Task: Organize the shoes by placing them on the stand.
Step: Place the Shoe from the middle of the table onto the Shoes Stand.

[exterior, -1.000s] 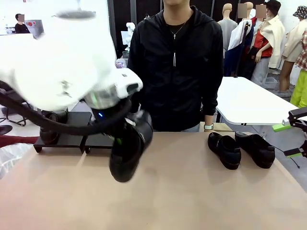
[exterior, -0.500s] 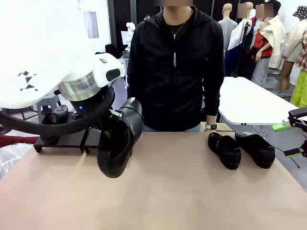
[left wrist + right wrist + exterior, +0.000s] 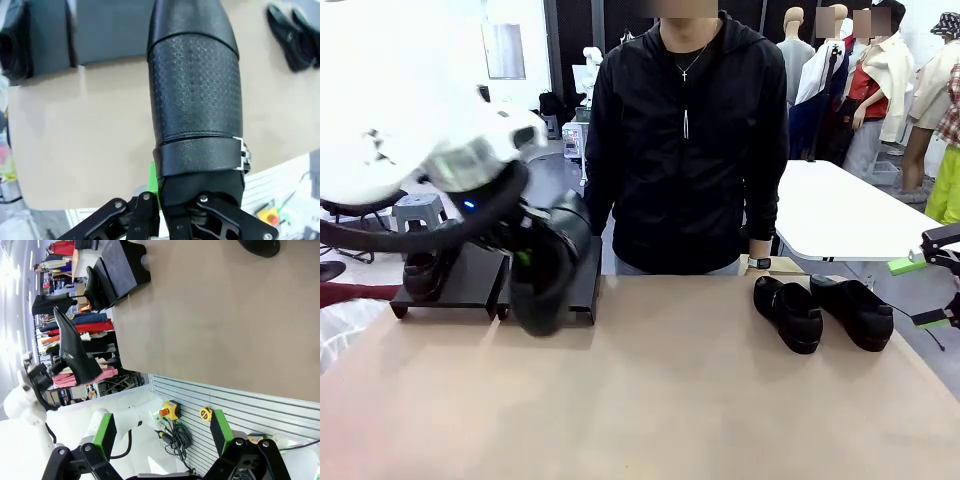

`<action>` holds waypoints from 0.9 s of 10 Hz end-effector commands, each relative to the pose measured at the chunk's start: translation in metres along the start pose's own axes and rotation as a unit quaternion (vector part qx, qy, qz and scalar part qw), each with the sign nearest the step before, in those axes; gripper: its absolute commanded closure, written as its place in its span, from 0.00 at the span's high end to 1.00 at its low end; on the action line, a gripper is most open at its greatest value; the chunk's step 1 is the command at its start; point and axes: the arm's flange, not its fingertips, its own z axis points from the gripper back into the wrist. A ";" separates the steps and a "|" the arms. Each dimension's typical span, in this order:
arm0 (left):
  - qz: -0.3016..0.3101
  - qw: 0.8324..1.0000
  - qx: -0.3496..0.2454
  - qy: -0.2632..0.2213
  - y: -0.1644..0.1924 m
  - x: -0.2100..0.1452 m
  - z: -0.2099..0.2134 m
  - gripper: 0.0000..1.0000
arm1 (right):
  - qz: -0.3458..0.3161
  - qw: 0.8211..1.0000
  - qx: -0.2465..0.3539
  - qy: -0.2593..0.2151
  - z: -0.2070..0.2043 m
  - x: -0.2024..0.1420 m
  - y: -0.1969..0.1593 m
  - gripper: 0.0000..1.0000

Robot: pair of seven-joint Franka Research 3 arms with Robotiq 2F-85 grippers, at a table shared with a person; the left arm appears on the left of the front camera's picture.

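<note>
My left gripper point(image 3: 525, 255) is shut on the heel end of a black glossy shoe point(image 3: 548, 272). The shoe hangs toe-up in front of the right platform of the black stand point(image 3: 588, 290). In the left wrist view this shoe point(image 3: 192, 90) runs up from my gripper point(image 3: 192, 197), with the stand point(image 3: 107, 30) beyond its toe. Another shoe point(image 3: 422, 270) sits on the stand's left platform. A pair of shoes point(image 3: 820, 312) lies on the table at the right. My right gripper point(image 3: 920, 292) stands open at the right edge, and its green-padded fingers point(image 3: 104, 435) hold nothing.
A person in a black hooded jacket point(image 3: 685, 140) stands at the table's far side, hands down. The tan tabletop point(image 3: 660, 400) lies bare across the middle and front. A white table point(image 3: 840, 215) stands behind on the right.
My left arm has carried the held shoe leftward and away from me, from over the middle-left of the table to the front of the stand's right platform. The right arm has not moved.
</note>
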 end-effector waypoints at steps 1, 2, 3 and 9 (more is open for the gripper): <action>0.057 0.997 0.017 -0.041 0.080 0.027 -0.007 0.00 | 0.006 1.000 0.008 0.000 0.001 0.002 0.001 1.00; 0.074 0.995 0.056 -0.046 0.116 0.041 -0.023 0.00 | 0.006 1.000 0.008 0.000 0.001 0.002 0.001 1.00; 0.067 0.995 0.052 -0.060 0.153 0.054 -0.045 0.00 | 0.006 1.000 0.008 0.000 0.001 0.002 0.001 1.00; 0.100 0.982 0.042 -0.155 0.256 0.114 -0.144 0.00 | 0.006 1.000 0.008 0.000 0.001 0.002 0.001 1.00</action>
